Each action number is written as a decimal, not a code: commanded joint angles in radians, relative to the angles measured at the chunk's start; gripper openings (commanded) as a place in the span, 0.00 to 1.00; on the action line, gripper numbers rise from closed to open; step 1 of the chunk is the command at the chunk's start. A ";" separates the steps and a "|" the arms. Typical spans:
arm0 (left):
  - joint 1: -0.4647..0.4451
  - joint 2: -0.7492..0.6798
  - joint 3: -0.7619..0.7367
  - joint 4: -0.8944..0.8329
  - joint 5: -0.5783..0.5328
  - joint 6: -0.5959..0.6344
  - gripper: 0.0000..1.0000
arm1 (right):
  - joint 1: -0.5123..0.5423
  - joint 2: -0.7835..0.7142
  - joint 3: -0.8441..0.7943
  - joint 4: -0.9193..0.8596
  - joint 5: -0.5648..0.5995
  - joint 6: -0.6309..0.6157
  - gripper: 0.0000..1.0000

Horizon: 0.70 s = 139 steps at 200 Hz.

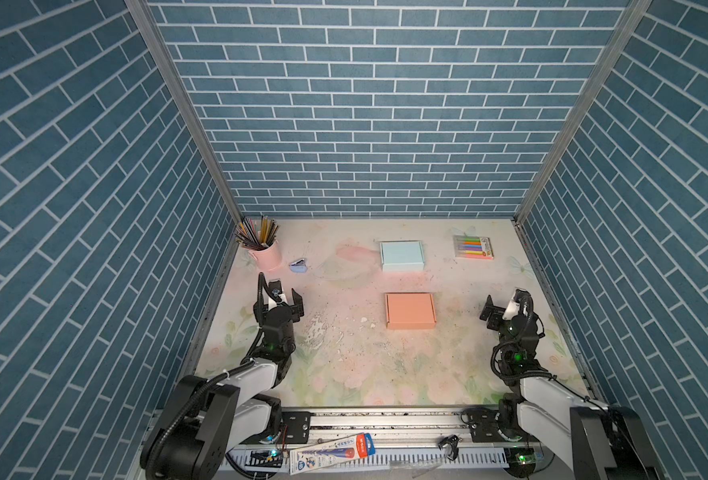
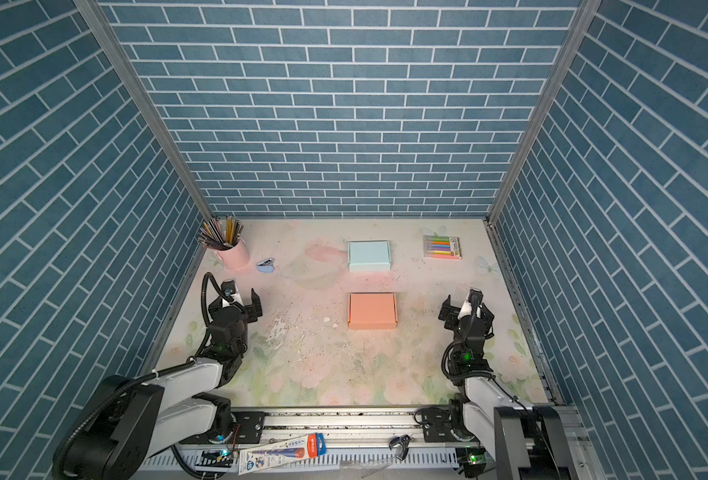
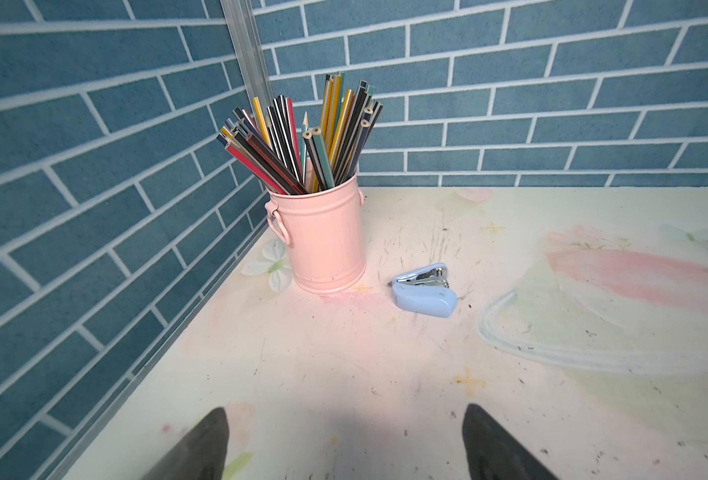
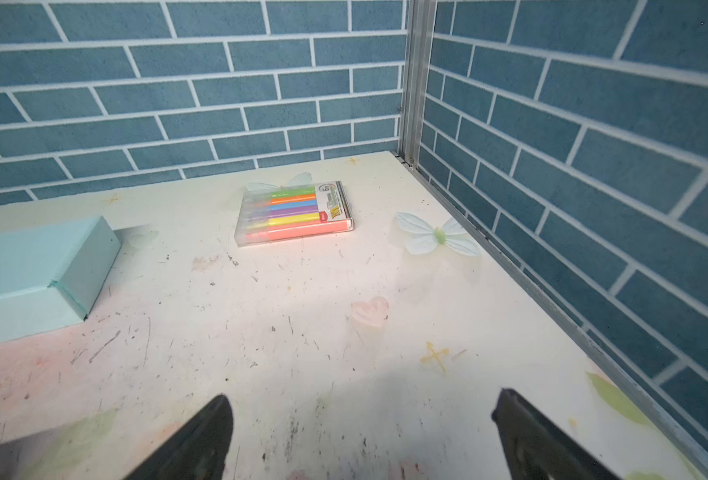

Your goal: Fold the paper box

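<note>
left gripper [image 1: 279, 305]: jaws wide apart, empty, near pencil cup [image 1: 265, 253]
right gripper [image 1: 507, 306]: jaws wide apart, empty, right side of table [image 1: 344, 365]
orange paper box [image 1: 410, 311]: lid down, mid-table between grippers, untouched
blue paper box [image 1: 401, 255]: lid down, behind orange one, apart
marker pack [image 1: 473, 247]: back right
</note>
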 commanded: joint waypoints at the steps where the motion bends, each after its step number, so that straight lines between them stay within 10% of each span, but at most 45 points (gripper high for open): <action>1: 0.037 0.045 0.015 0.149 0.075 0.015 0.88 | -0.026 0.057 -0.012 0.215 -0.054 -0.007 0.98; 139: 0.147 0.318 0.071 0.343 0.233 0.007 0.88 | -0.107 0.387 0.080 0.439 -0.177 -0.039 0.98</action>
